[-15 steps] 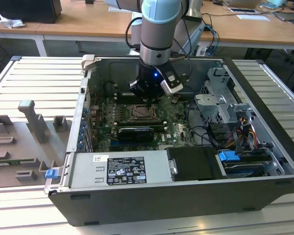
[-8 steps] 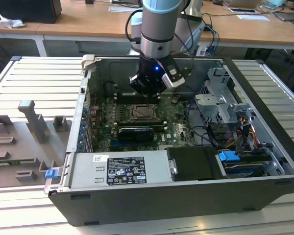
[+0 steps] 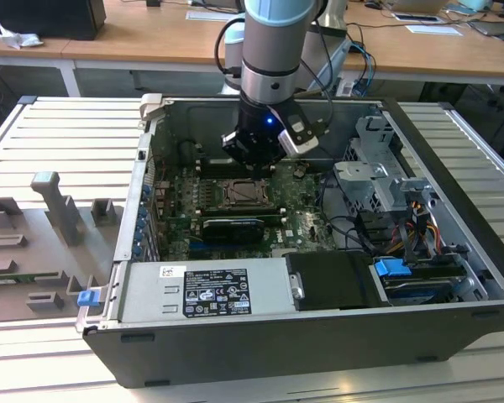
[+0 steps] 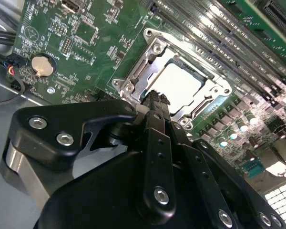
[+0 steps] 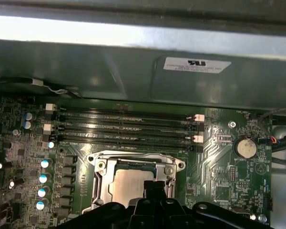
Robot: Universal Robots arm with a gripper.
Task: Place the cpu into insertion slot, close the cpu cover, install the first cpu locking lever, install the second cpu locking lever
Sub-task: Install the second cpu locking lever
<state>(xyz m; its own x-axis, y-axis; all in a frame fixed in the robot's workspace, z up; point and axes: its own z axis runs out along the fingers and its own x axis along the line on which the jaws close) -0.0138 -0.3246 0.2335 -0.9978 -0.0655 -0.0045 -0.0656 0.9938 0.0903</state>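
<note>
Hovering: our gripper (image 4: 155,98) sits fingers together, holding nothing, just above the socket edge | cpu (image 4: 180,82) seated in insertion slot (image 5: 133,183), directly ahead of fingertips | cpu cover (image 4: 133,76) lies down around it.

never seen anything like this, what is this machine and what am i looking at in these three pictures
It is a robot arm working inside an opened computer case that lies on its side on a slatted metal table. The exterior view looks at the whole scene from outside. Both wrist views come from cameras riding on the arm, looking down past its black tool at the green circuit board. There the cpu, a pale square chip, sits in the insertion slot with the cpu cover, a silver frame, lying around it. The tool's tip hangs just over the cover's edge. It looks empty, but whether it touches is hard to tell. Long black memory slots run beside the socket.
</note>
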